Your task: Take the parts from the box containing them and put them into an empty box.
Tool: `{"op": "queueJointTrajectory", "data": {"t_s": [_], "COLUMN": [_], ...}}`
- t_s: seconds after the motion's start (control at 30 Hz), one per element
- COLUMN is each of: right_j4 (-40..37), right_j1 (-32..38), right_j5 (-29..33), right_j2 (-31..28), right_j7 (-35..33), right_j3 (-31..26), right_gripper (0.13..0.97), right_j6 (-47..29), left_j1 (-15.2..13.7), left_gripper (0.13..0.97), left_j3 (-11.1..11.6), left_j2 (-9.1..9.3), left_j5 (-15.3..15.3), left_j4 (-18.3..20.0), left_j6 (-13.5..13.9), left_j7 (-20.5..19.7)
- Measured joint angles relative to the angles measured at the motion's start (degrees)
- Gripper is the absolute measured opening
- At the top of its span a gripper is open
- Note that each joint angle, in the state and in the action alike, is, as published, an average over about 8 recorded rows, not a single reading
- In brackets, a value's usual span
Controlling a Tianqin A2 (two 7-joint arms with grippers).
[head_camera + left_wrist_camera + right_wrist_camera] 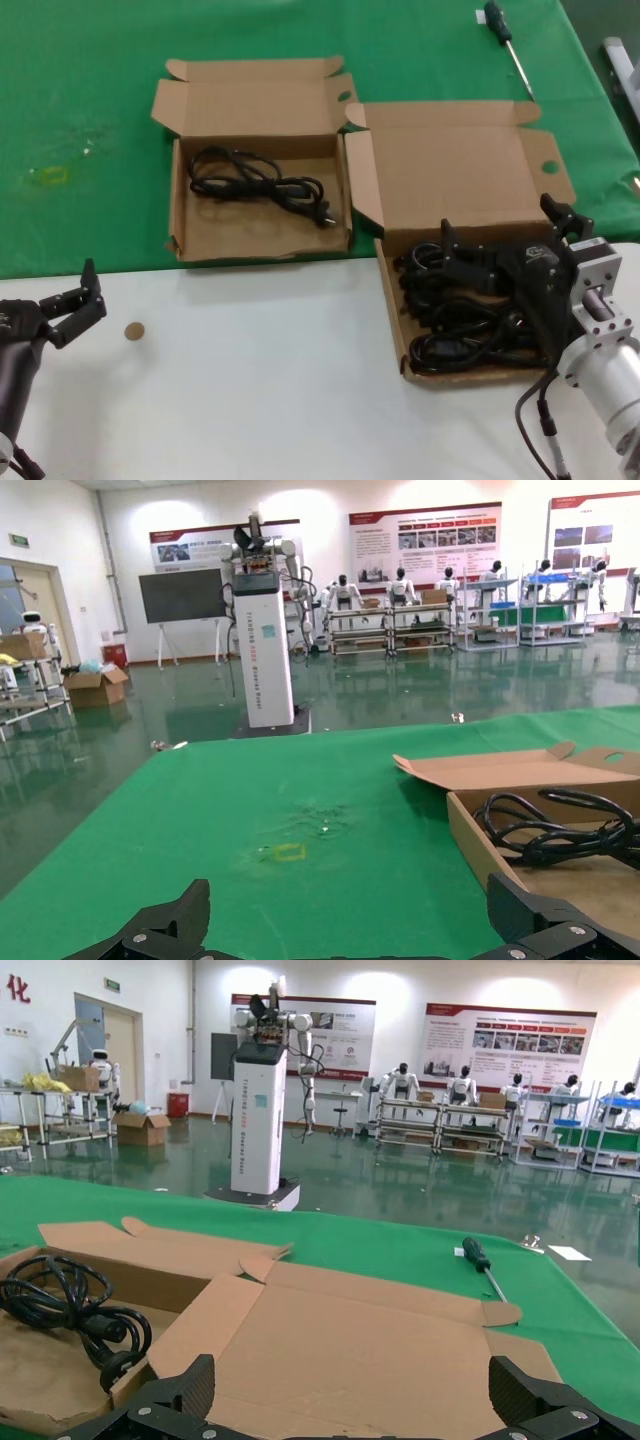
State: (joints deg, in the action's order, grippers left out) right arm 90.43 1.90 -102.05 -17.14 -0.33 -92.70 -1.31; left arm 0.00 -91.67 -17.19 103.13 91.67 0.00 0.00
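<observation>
Right gripper, fingers spread apart, hangs over thin black looped parts in shallow box.

Smaller box left of larger

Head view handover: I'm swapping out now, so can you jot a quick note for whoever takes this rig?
Right gripper: open, over the cords in the larger box.
Left gripper: open, idle over the white table.
Done: one cord lies in the smaller box.
Left: grasp and move the remaining cords.
</observation>
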Motion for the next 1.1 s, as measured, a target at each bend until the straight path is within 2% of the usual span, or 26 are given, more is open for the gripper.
{"op": "queueJointTrajectory", "data": {"t_s": [1.1], "right_j4": [0.0], "right_j1": [0.0], "right_j5": [0.0], "right_j2": [0.0], "right_j7": [0.0], "right_j3": [0.0], "right_gripper": [0.966], "right_j6": [0.0], "left_j1": [0.0], "left_gripper": [0.966], "left_j3": [0.0], "left_j2": [0.00], "left_j5": [0.0], "left_j4": [0.0], "left_j6": [0.0], "left_j7": [0.0]}}
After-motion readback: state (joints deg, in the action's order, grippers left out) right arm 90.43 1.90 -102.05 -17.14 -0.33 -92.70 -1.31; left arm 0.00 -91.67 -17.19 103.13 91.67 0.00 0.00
